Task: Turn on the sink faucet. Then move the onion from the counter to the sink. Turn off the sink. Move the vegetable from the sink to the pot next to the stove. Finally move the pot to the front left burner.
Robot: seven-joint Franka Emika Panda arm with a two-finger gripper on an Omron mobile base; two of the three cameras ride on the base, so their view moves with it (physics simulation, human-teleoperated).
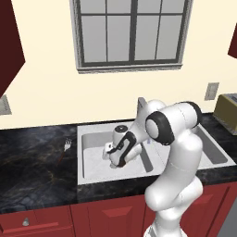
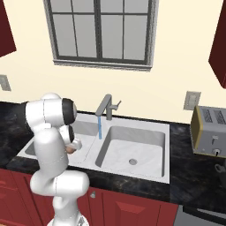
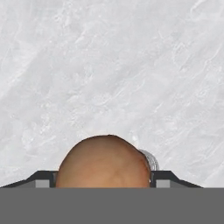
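Onion (image 3: 104,162) is seen closest in the hand view, sitting between the two dark fingertips (image 3: 164,178) with pale marbled sink floor behind it; the gripper (image 3: 104,180) is spread wide and judged closed on the onion, each tip against a side of it. From the right base view a bit of orange onion (image 2: 69,150) is glimpsed at the hand, low over the sink (image 2: 132,132), in the left basin rather than the right one. Faucet (image 2: 105,108) is on: a blue stream (image 2: 99,128) is seen falling from the spout. In the left base view the gripper (image 1: 111,155) is lowered inside the sink (image 1: 85,152), arm folded over it. Step one is judged done, and step two is nearly done, since the onion is carried into the sink but not yet released. Whether it touches the floor cannot be told. Left to do: release, faucet shut off, onion moved to the pot, pot moved to the front left burner. Counter (image 1: 32,162) is dark and glossy, and a toaster (image 2: 209,131) is noted at the right.
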